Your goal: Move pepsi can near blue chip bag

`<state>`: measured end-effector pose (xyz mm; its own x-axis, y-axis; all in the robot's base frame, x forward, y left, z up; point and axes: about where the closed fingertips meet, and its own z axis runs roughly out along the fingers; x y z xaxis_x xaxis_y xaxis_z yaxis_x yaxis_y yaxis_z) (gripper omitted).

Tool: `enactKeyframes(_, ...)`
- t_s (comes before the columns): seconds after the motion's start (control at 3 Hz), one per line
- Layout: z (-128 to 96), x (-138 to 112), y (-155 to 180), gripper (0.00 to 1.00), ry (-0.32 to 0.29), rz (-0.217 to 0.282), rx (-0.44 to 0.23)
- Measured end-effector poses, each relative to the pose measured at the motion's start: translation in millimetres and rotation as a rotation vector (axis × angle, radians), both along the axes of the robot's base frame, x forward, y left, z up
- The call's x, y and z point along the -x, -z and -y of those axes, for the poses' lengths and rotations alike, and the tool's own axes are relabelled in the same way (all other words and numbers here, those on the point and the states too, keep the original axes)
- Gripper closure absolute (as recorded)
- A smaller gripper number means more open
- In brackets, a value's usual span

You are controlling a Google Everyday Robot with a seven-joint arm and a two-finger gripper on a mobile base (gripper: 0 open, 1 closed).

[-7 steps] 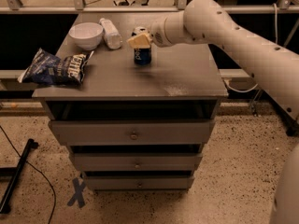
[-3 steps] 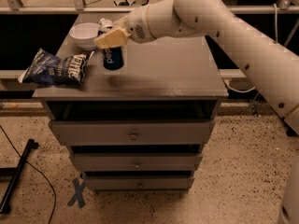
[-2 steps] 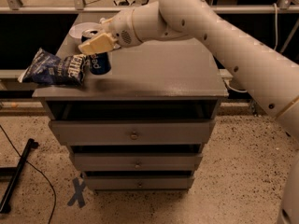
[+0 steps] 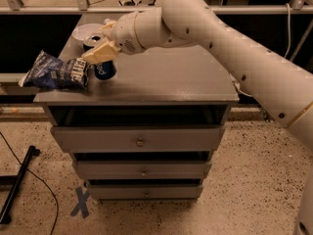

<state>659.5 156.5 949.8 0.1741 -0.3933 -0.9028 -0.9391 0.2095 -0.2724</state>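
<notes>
— So where does the gripper (image 4: 100, 48) sit?

— Upper left of the frame, over the left part of the cabinet's grey top (image 4: 166, 80). Its beige fingers (image 4: 97, 53) are closed around the upper part of the pepsi can (image 4: 105, 69), and the near finger lies slantwise across the can.

— Is the can standing on the top?

— That cannot be told. Its dark blue body with white lettering shows below the finger, low against the surface and roughly upright, but the base is too dim to judge for contact.

— And the blue chip bag (image 4: 55, 73)?

— Just to the left of the can, lying crinkled at the left edge of the top, with one corner poking past that edge. The bag's right end and the can look to be touching, or very nearly so.

— What is behind them?

— A white bowl (image 4: 82, 31) sits at the back left of the top, partly hidden by the gripper.

— And the arm (image 4: 230, 48)?

— Thick and white, it runs from the gripper up across the top centre, then slopes down to the right edge of the frame, passing over the right half of the cabinet.

— Anything lower down?

— Under the top there is an open gap, then three grey drawers (image 4: 142, 141) stacked one below another, each with a small round knob. On the speckled floor (image 4: 234, 199) at lower left, a blue tape cross (image 4: 80, 202) lies beside the cabinet's foot.
</notes>
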Motion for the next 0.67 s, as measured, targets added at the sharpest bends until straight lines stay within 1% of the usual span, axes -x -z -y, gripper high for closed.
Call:
enactKeyframes(0.33, 8.0, 1.4, 7.6, 0.58, 0.024, -0.033, -0.057)
enactKeyframes(0.67, 20.3, 0.7, 18.6, 0.36, 0.045, -0.102, -0.192)
